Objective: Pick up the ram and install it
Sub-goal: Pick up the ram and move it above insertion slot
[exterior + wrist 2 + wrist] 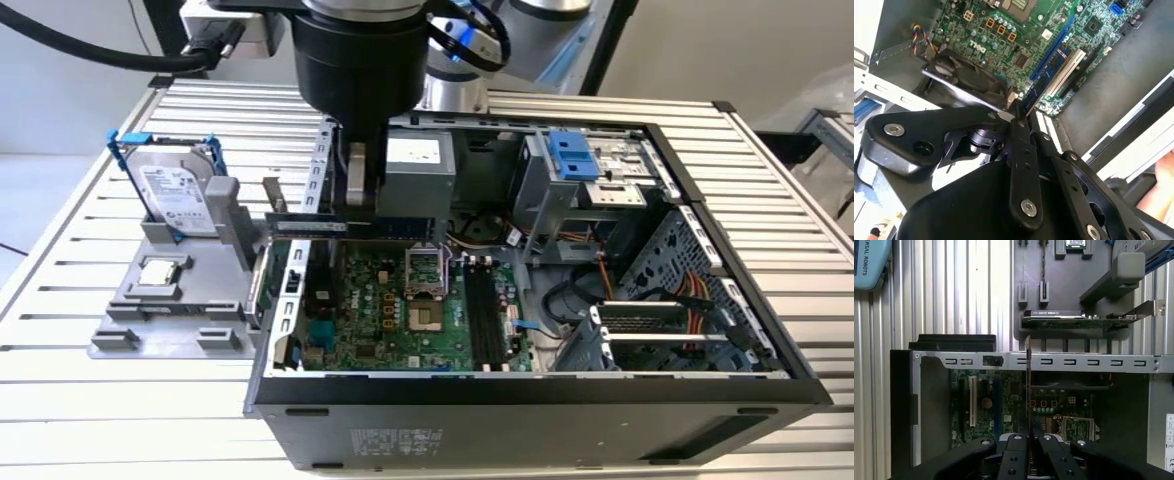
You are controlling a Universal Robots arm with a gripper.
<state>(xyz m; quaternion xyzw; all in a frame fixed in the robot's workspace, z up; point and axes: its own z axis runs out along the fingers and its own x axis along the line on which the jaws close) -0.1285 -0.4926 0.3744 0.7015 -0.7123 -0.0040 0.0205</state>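
Observation:
The ram [320,226] is a thin dark stick held on edge, level, above the middle of the left wall of the open computer case [534,400]. My gripper [355,205] comes down from above and is shut on its middle. In the first wrist view the ram [1028,385] shows edge-on as a thin line running out from my gripper [1028,437], crossing the case wall over the motherboard. In the second wrist view the ram [1051,67] sticks out past my gripper [1019,112]. The black memory slots [483,315] lie further towards the exterior view's right, beside the CPU socket [424,290].
A grey fixture [174,310] at the exterior view's left holds a silver hard drive in a blue frame [174,190] and a square CPU chip [160,270]. An expansion card [1074,319] stands in the fixture just outside the case wall. A person's hand [1160,185] is nearby.

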